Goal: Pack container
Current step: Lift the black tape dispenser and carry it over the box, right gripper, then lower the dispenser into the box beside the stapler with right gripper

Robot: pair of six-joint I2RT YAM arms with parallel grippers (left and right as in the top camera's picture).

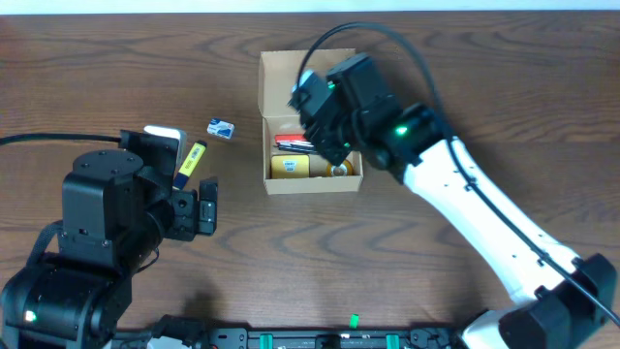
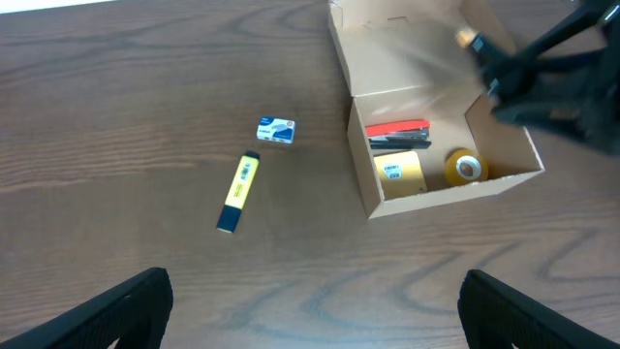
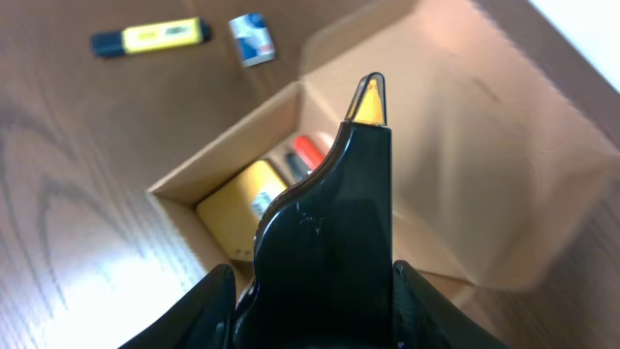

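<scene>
**A:** What is the right gripper (image 3: 369,97) doing?

**B:** Its jaws are partly open with a dark item held between them. There is an amber sliver at the tip that I cannot name. It hangs over the container (image 1: 281,78), near the back wall where the flap hinges. The left gripper (image 2: 315,281) is spread wide, well apart at 9 o'clock.

**A:** How does the box lie?

**B:** From overhead it sits mid-table with its mouth facing up. The tray's long side runs 9 to 3. The flap lies back toward 12, so opened out it stretches 12 to 6. There are 3 things inside: a little yellow box (image 1: 288,167), a tape roll (image 1: 339,171) and a red stapler (image 1: 291,143).

**A:** And doing this step well?

**B:** My judgement is that 2 pieces wait at 9 o'clock, the highlighter (image 1: 191,163) and a blue-and-white packet (image 1: 221,128). Rise straight clear of the walls before swinging over. Pinch the highlighter across its narrow width, then lay it parallel to the 9–3 side.
</scene>
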